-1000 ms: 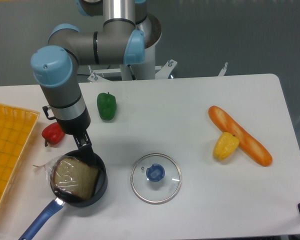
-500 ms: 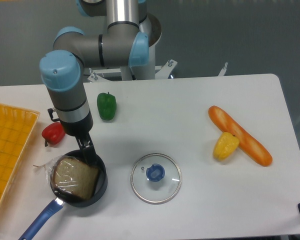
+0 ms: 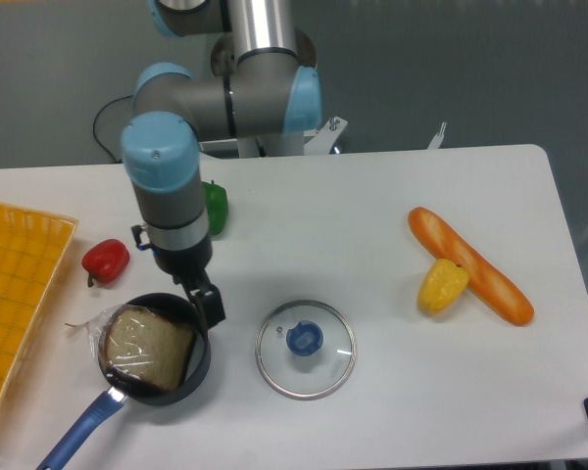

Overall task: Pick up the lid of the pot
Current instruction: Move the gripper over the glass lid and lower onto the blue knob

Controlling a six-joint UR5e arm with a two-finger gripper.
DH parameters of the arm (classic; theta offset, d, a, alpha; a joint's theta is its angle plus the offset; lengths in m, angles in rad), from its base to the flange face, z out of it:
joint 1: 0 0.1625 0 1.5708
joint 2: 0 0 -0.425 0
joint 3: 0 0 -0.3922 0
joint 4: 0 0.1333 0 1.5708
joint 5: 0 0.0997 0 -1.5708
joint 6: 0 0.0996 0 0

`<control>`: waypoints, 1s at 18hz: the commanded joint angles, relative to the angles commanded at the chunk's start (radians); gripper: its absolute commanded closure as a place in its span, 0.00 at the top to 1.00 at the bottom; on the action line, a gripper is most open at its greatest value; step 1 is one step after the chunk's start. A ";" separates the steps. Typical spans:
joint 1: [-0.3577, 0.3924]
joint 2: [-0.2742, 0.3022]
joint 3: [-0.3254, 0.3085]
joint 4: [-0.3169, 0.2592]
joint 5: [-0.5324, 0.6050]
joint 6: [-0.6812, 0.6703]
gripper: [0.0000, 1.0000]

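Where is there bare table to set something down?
Bare patches lie between the pot lid and yellow pepper, and between the green pepper and long loaf. It's crowded around the pan, with the red pepper, orange crate and gripper close by.

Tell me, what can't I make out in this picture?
All in the fixed camera view:
- gripper: gap between its fingers, hidden by the side-on angle
- green bell pepper: partly behind the robot arm
- frying pan: part of its inside, under a bagged brown item
- yellow crate: cut off by the left edge
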 joint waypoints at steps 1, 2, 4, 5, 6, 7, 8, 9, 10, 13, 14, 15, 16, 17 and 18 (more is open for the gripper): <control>0.026 -0.020 -0.002 0.000 0.002 0.000 1.00; 0.045 -0.031 0.005 0.000 0.000 0.000 1.00; 0.074 -0.032 0.021 -0.002 -0.006 0.003 1.00; 0.077 -0.040 0.021 -0.002 -0.006 0.006 1.00; 0.077 -0.058 0.021 0.000 0.000 0.015 1.00; 0.078 -0.074 0.024 0.000 0.000 0.031 1.00; 0.078 -0.083 0.025 -0.002 0.002 0.035 1.00; 0.083 -0.088 0.026 -0.002 0.011 0.040 1.00; 0.086 -0.094 0.029 -0.002 0.029 0.051 1.00; 0.086 -0.115 0.031 -0.003 0.061 0.060 1.00; 0.086 -0.120 0.031 -0.003 0.063 0.063 1.00; 0.095 -0.127 0.031 -0.003 0.063 0.066 1.00; 0.103 -0.129 0.031 -0.002 0.063 0.066 1.00; 0.108 -0.130 0.031 -0.003 0.063 0.068 1.00; 0.108 -0.134 0.031 -0.002 0.064 0.075 1.00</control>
